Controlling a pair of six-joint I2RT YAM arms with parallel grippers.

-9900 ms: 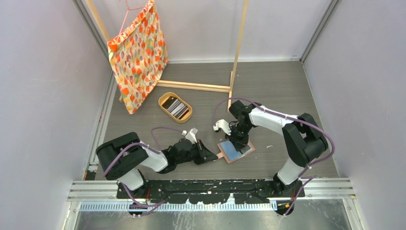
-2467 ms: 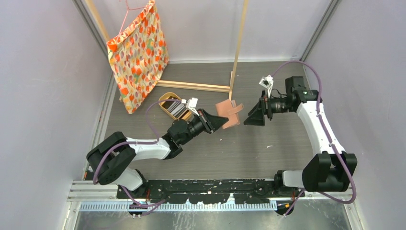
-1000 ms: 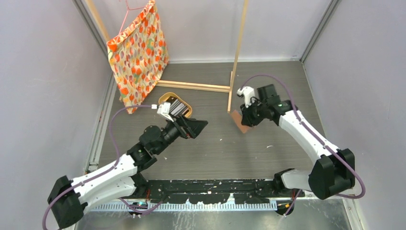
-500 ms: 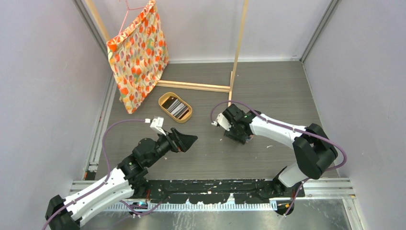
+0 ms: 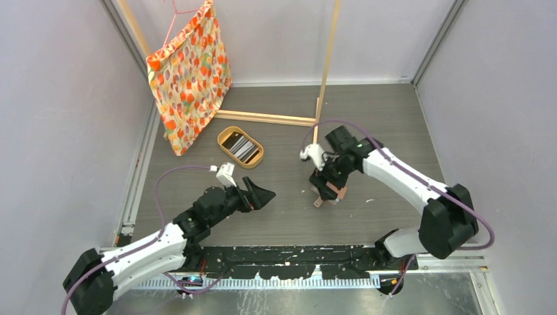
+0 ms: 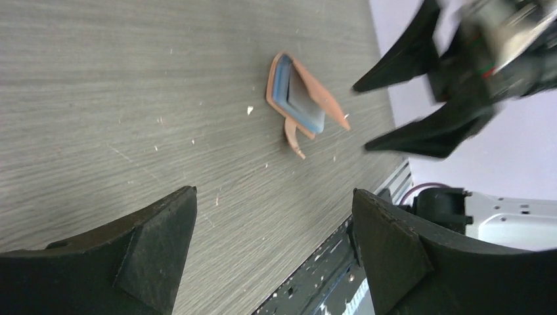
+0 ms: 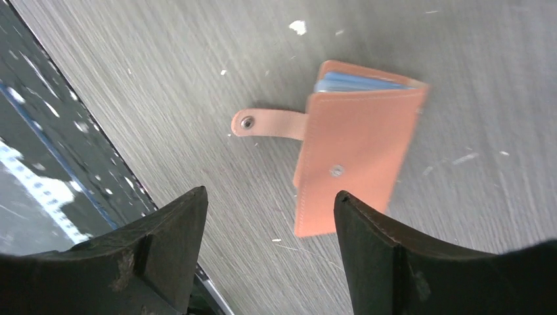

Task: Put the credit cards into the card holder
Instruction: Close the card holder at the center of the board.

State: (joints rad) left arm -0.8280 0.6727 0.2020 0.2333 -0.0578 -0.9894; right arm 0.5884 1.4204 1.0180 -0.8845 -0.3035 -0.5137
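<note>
Left pincer [image 6: 274,192] is nearest my bases, well above the desk [image 5: 289,216], released, jaws wide with nothing between them. It aims toward the wallet.

Right pincer [image 7: 269,192] hangs just above the wallet [image 7: 358,147], also released: jaws spread, not touching the leather. The wallet lies on the desk in the middle-right area, folded nearly closed with a slight gape. Its snap tab [image 7: 266,123] is undone and sticks out flat to one side. Blue card edges [image 7: 351,83] peek from the open side, so at least something already sits in it.

Handling, my guess: the wallet is light, soft and floppy. It will sag or flap open if I lift it by one cover, and it will slide on the desk if pushed. Best hold is across the folded spine or pinching both covers together. I skip the tab, too thin and limp. To load it, one pincer pins a cover down while the other feeds.

Farther back, well apart from the wallet, the cards [image 5: 244,148] sit stacked in the oval tray [image 5: 223,136]. They are probably thin, stiff and slick, so I take one by a short edge.

Farthest back are the patterned cloth [image 5: 190,72] and the wooden frame [image 5: 326,65].
</note>
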